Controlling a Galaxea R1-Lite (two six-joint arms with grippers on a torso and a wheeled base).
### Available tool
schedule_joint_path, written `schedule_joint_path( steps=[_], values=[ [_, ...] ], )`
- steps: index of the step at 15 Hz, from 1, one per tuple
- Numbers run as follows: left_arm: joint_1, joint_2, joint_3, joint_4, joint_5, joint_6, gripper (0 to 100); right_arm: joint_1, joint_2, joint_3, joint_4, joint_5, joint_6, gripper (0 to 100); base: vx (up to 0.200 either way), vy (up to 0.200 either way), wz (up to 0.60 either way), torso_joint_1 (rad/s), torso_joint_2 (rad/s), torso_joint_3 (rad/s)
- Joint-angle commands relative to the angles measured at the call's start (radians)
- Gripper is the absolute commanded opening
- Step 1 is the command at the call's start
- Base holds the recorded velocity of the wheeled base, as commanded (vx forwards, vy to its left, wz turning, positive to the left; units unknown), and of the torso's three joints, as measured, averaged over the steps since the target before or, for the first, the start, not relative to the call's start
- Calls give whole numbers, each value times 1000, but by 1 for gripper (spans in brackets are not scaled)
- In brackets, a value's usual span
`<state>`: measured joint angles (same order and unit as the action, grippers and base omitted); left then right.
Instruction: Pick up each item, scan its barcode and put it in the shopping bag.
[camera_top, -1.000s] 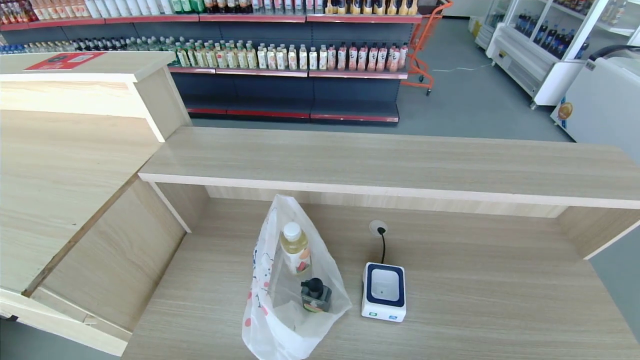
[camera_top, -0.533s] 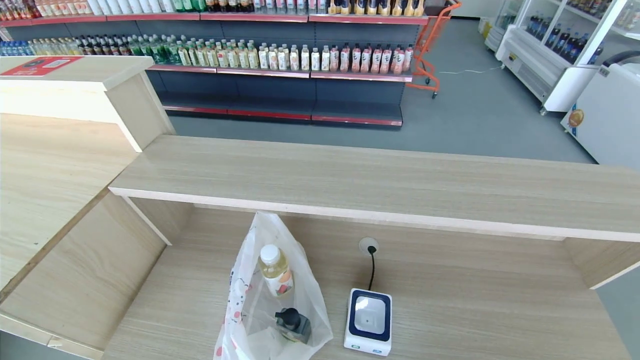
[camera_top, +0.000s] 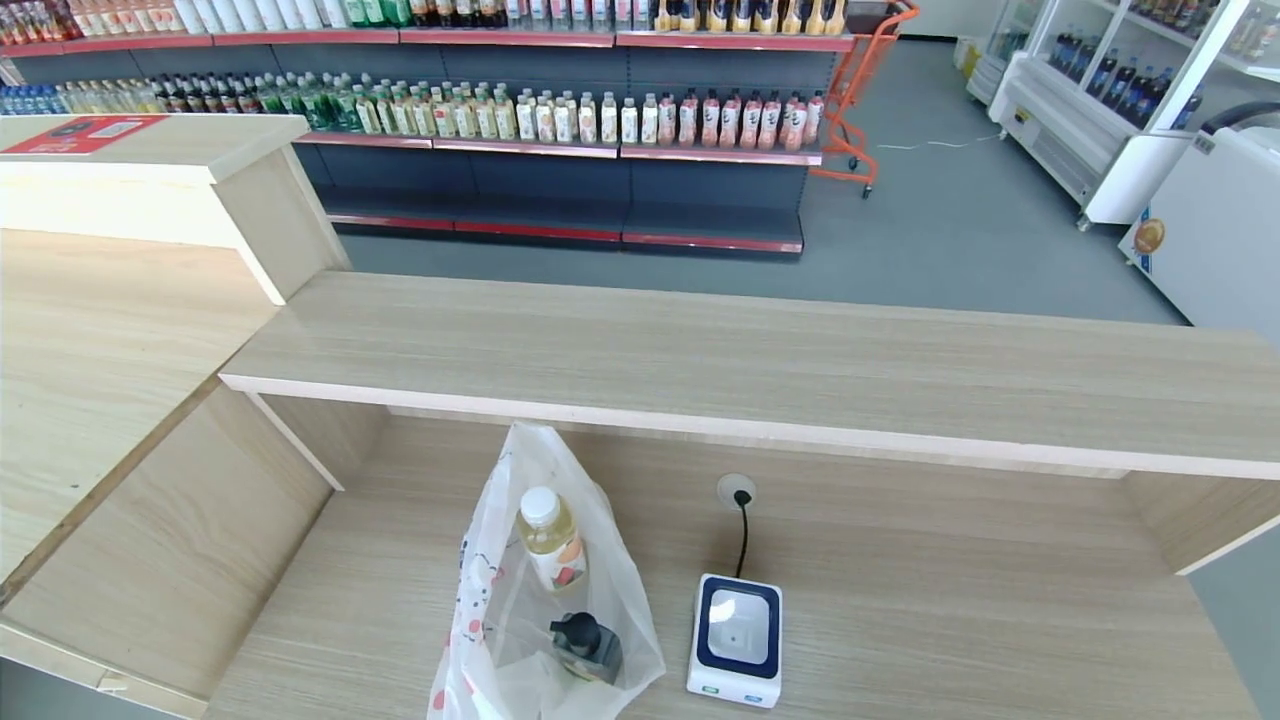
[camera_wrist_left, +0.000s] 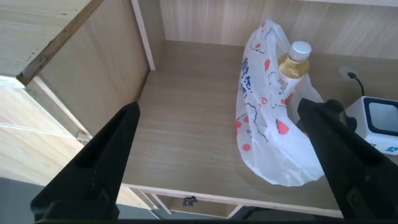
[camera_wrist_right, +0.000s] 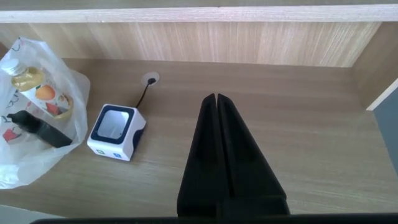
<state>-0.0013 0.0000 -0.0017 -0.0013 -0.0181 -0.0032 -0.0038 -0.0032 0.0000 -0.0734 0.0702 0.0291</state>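
A thin white shopping bag (camera_top: 500, 640) with red spots stands on the lower counter. Inside it are a yellow drink bottle (camera_top: 550, 535) with a white cap, upright, and a dark bottle (camera_top: 587, 648) with a black cap lower down. A white and blue barcode scanner (camera_top: 737, 640) sits just right of the bag, its cable running to a hole in the counter. My left gripper (camera_wrist_left: 221, 107) hangs open above the counter beside the bag (camera_wrist_left: 267, 124), holding nothing. My right gripper (camera_wrist_right: 216, 96) is shut and empty, above bare counter to the right of the scanner (camera_wrist_right: 115, 130).
A raised wooden ledge (camera_top: 760, 350) runs across behind the lower counter, with side walls at both ends. Another wooden counter (camera_top: 90, 330) stands to the left. Store shelves of bottles (camera_top: 560, 115) and fridges (camera_top: 1130, 90) stand beyond. Bare counter top (camera_top: 980, 620) lies right of the scanner.
The head camera shifted, so the whole picture moved down and left since a second ago. The bag, bottles and scanner have not moved on the counter.
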Motion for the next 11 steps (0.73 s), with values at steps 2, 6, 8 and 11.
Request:
schedule_joint_path(
  steps=[2,6,8,11],
  values=[
    [1,0,0,0,0,-1,100,2,3,0,0,0,0,0,0,0,0,0,0,0],
    [1,0,0,0,0,0,100,2,3,0,0,0,2,0,0,0,0,0,0,0],
    [1,0,0,0,0,0,100,1,3,0,0,-1,3,0,0,0,0,0,0,0],
    [1,0,0,0,0,-1,100,2,3,0,0,-1,3,0,0,0,0,0,0,0]
  ],
)
